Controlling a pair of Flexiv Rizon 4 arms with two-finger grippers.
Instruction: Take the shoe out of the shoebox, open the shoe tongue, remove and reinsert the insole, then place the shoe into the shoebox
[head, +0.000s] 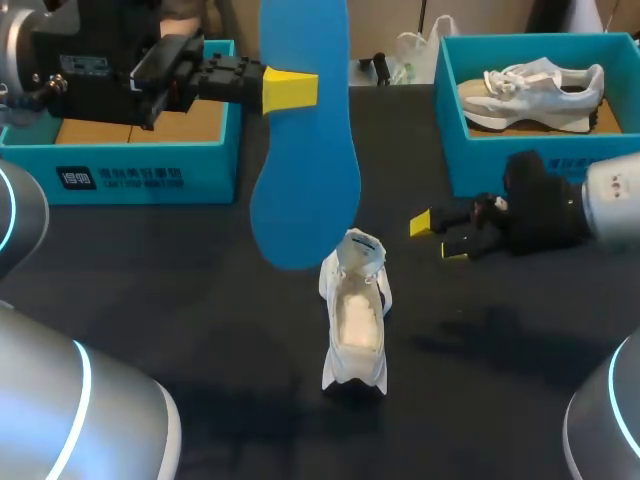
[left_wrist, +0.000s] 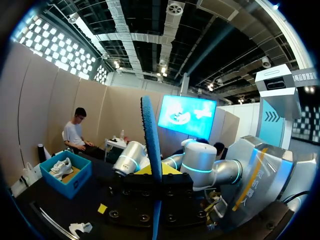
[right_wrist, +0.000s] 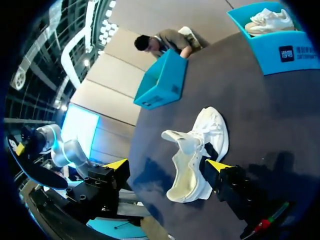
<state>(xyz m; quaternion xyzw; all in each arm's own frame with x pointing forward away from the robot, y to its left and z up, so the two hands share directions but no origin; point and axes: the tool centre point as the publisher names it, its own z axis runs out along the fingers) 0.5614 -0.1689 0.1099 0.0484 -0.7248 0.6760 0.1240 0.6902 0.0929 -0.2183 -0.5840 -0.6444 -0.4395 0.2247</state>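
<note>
A white shoe stands on the black table near the middle, its tongue pulled up and its inside bare. High above it hangs the blue insole, with my left gripper shut on its upper part. The left wrist view shows the insole edge-on between the left gripper's fingers. My right gripper is open just right of the shoe, not touching it. In the right wrist view the shoe lies ahead of the right gripper, and the insole shows far off.
A teal shoebox at the back left holds no shoe. Another teal shoebox at the back right holds a second white shoe. Some small items lie at the back edge between the boxes.
</note>
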